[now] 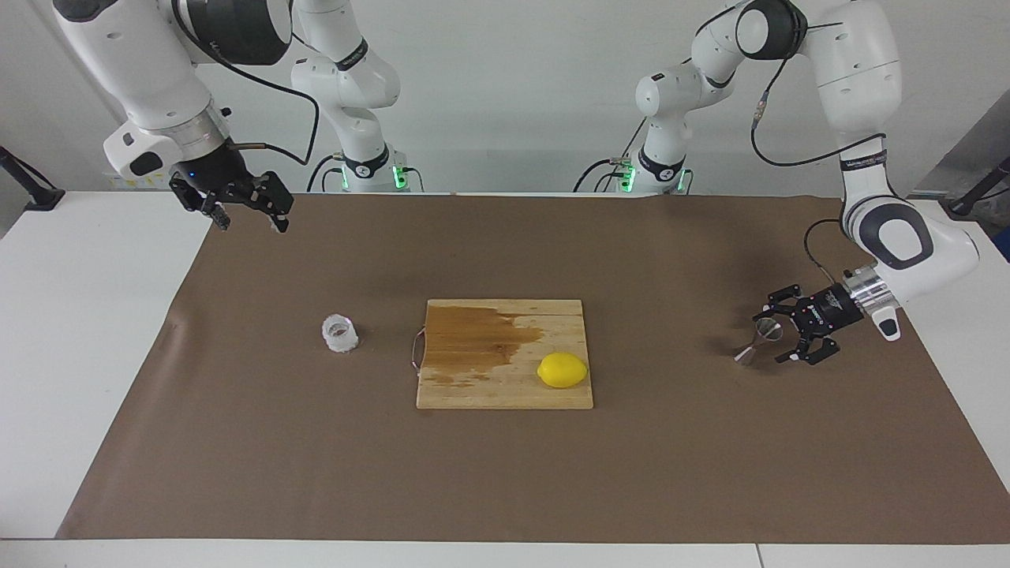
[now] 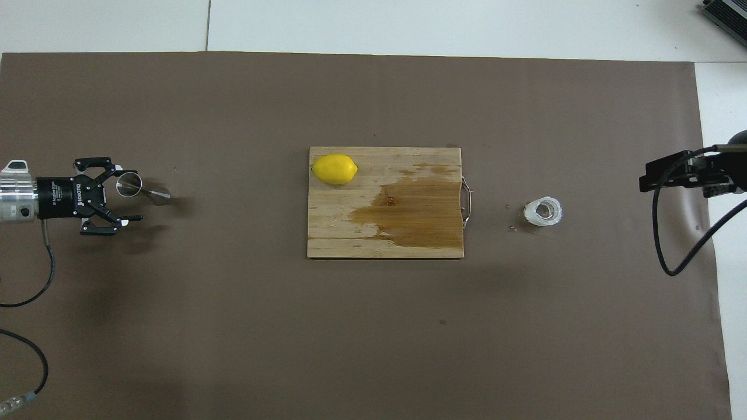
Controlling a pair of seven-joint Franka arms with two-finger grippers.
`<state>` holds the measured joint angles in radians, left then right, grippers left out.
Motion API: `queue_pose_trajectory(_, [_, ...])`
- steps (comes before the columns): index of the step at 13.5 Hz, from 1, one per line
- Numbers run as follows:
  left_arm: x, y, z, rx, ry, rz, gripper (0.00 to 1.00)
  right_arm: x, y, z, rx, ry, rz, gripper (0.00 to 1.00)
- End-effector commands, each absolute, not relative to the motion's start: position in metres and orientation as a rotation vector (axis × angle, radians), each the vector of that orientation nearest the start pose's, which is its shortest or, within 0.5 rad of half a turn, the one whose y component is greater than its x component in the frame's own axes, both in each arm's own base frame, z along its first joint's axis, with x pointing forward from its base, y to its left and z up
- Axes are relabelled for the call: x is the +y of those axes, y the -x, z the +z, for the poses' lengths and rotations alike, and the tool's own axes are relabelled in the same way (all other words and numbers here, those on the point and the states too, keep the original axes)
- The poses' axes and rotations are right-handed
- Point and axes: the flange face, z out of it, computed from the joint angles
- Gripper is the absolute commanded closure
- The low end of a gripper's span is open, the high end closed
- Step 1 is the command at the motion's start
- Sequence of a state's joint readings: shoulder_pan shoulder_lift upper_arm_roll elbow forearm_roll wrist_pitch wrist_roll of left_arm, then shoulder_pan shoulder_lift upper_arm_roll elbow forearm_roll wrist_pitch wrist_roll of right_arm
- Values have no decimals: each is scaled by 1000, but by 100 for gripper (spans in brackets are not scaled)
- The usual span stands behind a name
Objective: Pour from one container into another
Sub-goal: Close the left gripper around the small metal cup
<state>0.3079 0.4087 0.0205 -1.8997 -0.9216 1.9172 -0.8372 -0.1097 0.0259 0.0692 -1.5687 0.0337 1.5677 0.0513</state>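
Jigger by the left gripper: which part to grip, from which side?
Grip the jigger at its narrow waist, coming in level from the left arm's end of the table. It appears upright, two cones joined at a thin neck, so fingers there sit between both flares and likely won't slip. The left gripper, open, is already beside it. The right gripper waits.

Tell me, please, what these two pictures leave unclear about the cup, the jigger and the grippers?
- Cup: too small in both views to tell whether it holds liquid.
- Jigger: the open left gripper is right at it; touching or apart cannot be settled in either view.
- Right gripper: the overhead view's edge cuts it off, so only part shows; it waits, raised over the mat's edge, fingers apart in the facing view.
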Motion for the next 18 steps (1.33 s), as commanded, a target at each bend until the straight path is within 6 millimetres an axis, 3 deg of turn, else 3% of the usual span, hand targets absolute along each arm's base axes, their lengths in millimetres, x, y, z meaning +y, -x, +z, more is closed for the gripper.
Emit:
queue_pose_trajectory(1, [141,-581,273,1748,-1540,-694,0,-19,-557,614,166,3091,55,0])
queue_pose_trajectory(18, [131,-569,257,1698,-1418,-707,0,-19,-557,614,168,3091,55,0])
